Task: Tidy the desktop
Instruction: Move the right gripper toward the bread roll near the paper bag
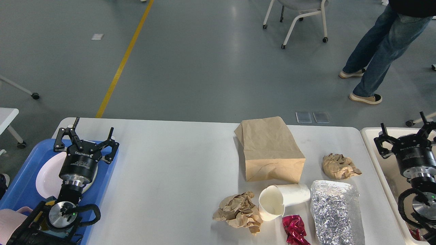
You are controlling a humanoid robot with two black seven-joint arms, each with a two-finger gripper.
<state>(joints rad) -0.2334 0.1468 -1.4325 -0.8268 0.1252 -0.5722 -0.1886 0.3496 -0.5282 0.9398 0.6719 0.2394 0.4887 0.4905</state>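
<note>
A white desktop (pixel 170 170) is seen strewn with a brown paper bag (pixel 270 149), two crumpled paper wads (pixel 239 211) (pixel 339 165), a tipped paper cup (pixel 281 201), a foil pack (pixel 335 212) and a red wrapper (pixel 294 229). The left gripper (pixel 89 132) is spread above a blue tray (pixel 24 173); the right gripper (pixel 403 131) is splayed over a beige bin (pixel 374 149).
</note>
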